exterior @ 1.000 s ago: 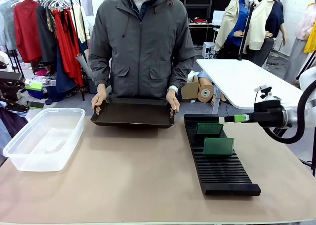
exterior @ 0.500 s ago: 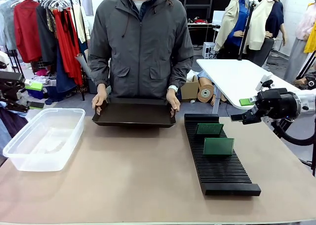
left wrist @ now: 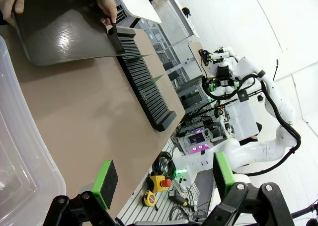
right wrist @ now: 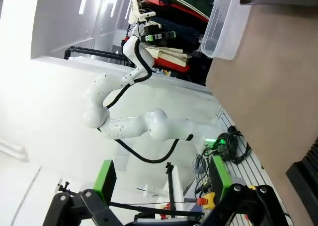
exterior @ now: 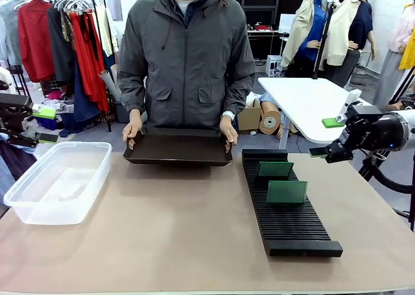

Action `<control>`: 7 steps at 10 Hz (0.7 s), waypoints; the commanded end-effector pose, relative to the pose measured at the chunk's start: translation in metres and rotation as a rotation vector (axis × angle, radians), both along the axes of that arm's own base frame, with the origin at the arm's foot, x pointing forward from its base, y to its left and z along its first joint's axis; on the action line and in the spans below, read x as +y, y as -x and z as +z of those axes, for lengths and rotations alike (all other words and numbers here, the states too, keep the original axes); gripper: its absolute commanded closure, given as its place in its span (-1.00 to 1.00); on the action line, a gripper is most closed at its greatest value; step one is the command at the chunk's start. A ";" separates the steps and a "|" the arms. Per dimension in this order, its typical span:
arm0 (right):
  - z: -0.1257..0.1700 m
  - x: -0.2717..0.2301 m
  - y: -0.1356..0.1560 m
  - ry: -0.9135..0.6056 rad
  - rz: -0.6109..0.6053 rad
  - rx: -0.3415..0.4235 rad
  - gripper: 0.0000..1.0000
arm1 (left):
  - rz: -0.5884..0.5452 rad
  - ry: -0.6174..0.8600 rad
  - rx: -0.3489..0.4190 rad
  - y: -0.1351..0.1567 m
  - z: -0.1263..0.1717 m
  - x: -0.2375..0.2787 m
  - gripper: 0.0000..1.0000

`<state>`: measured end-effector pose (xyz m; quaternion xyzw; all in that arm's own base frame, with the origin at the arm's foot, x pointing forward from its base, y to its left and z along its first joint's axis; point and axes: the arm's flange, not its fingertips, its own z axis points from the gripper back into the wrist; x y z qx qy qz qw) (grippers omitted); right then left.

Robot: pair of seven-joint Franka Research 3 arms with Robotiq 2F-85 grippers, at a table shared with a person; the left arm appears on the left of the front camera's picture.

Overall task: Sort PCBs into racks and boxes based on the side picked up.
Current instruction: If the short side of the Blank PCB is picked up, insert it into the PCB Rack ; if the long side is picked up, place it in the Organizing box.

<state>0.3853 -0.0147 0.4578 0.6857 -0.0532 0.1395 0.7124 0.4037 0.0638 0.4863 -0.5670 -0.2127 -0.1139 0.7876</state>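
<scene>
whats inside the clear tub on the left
No boards show in the clear tub; through its walls only the bare floor with glare. Both PCBs stand in the black rack. The glare might hide small bits.

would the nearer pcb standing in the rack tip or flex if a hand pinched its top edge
The nearer PCB looks like a thin flat board, so probably stiff and light. It stands upright in a slot of the black rack, so a sideways nudge might lean it; lifting straight up seems safer.

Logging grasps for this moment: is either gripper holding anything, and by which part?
Neither: the right gripper and left gripper are open and empty. The person's hands grip the shallow black tray by its two short ends.
</scene>
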 end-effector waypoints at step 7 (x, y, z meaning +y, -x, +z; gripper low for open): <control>-0.005 0.000 -0.003 -0.002 -0.004 -0.008 -1.00 | -0.004 -0.001 0.004 0.002 0.002 0.000 -1.00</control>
